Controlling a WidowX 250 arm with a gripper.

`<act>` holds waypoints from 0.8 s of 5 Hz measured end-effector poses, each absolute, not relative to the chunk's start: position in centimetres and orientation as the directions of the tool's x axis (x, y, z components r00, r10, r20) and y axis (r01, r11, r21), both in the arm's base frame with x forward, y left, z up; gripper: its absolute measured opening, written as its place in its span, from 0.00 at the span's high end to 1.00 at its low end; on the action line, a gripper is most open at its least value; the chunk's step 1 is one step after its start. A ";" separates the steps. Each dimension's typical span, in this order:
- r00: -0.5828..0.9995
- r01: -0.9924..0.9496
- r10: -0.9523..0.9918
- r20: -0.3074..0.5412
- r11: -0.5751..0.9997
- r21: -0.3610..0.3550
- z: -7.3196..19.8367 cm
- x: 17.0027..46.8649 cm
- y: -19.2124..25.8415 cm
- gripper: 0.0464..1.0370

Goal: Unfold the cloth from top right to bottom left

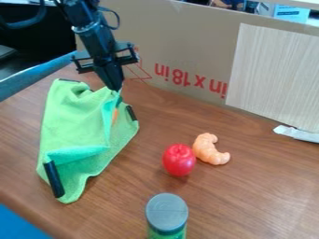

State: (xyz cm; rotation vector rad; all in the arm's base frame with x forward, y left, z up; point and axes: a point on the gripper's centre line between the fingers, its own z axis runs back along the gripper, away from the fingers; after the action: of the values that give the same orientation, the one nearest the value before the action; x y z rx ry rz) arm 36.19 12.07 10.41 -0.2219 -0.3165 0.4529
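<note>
Note the gripper (116, 87) with jaws narrowed on a raised fold of the green cloth (68, 119). Find the cloth partly folded on the table (249, 200), mainly below and left of the jaws. Locate the red round item (179, 160) below right of the jaws, just beside the orange curved item (209, 150).

Cardboard panel (187, 44) behind wooden tabletop (249, 200)
</note>
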 end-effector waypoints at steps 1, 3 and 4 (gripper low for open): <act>0.857 -0.380 0.463 0.225 0.864 -0.330 11.0 35.8 12.4 0.99; 0.850 -0.384 0.482 0.213 0.843 -0.377 12.7 35.6 13.4 0.99; 0.834 -0.397 0.505 0.223 0.829 -0.393 13.4 35.5 14.6 0.99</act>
State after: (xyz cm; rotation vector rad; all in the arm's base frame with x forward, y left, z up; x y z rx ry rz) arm 35.49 14.57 13.44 -0.3422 -0.3276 0.4882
